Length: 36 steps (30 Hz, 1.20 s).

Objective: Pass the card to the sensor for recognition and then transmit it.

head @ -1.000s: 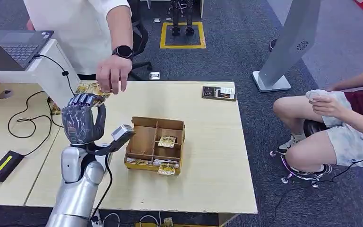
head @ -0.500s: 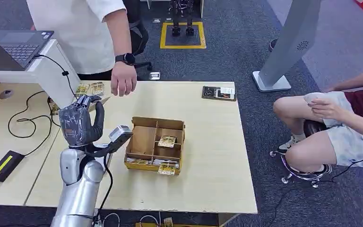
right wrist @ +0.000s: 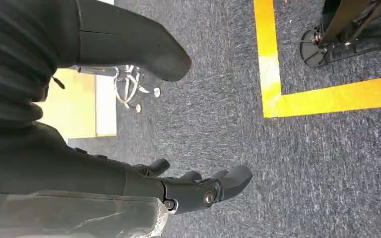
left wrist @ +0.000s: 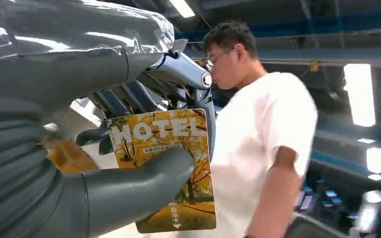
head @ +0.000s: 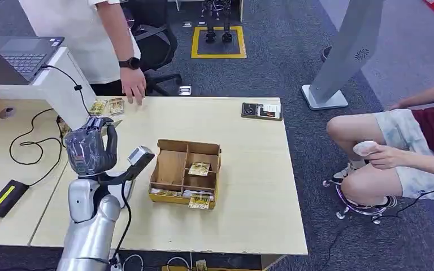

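Fingers (left wrist: pixel 144 94) and thumb of the left hand (head: pixel 90 148) pinch the card (left wrist: pixel 164 168) above the tabletop's (head: pixel 248 169) left edge; right hand (right wrist: pixel 178 191) hangs empty, apparently half-curled; present the card's face squarely to the sensor.

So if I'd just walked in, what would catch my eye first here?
Probably the robot's raised left hand over the table's left side, holding a yellow card printed HOTEL. Next, the cardboard divider box at the middle of the table, and the person in white standing at its far edge.
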Each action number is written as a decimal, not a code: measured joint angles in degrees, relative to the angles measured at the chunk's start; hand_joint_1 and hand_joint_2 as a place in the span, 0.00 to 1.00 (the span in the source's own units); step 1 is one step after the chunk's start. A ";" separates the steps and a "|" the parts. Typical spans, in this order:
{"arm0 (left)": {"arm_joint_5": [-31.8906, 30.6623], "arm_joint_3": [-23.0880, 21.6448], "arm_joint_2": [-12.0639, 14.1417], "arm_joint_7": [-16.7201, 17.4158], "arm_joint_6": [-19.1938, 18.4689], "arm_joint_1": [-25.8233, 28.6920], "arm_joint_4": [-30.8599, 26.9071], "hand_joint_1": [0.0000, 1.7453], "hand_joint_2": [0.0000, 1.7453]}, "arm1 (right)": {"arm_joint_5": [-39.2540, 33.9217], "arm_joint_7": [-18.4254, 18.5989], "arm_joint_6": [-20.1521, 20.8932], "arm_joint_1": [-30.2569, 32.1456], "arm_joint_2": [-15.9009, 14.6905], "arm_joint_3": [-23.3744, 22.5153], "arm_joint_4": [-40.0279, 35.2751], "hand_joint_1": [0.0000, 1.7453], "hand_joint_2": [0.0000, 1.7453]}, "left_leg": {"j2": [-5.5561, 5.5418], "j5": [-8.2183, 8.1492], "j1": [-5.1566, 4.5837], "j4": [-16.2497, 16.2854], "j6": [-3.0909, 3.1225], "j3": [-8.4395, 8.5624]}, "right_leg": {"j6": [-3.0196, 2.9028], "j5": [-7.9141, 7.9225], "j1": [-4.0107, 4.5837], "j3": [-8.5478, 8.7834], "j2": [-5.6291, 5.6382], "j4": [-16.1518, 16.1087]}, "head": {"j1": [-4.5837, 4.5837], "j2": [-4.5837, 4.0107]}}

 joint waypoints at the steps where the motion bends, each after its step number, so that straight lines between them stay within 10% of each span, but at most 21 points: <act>1: -1.29 -0.50 0.97 2.41 0.00 0.20 0.55 1.00 1.00 | 0.00 -0.09 -0.02 0.00 -0.04 0.04 0.11 0.00 1.00 | 0.01 0.00 0.00 0.00 0.00 0.01 | 0.00 0.00 0.00 -0.01 0.02 0.00 | 0.00 0.00; 18: -5.72 -10.16 11.84 16.05 -0.61 0.97 12.93 1.00 1.00 | 0.02 0.44 1.13 0.25 -0.66 0.61 -0.09 0.00 1.00 | 0.01 0.02 0.00 0.01 -0.03 -0.01 | 0.00 0.01 0.00 -0.04 0.02 -0.01 | 0.00 0.00; 36: -4.78 -18.16 14.06 17.39 -6.44 3.96 18.27 1.00 1.00 | -1.16 0.11 0.90 0.58 -0.13 0.85 -2.10 0.00 1.00 | 0.00 0.01 -0.01 0.01 -0.02 -0.04 | 0.01 0.00 -0.01 -0.02 0.01 -0.02 | 0.00 0.00</act>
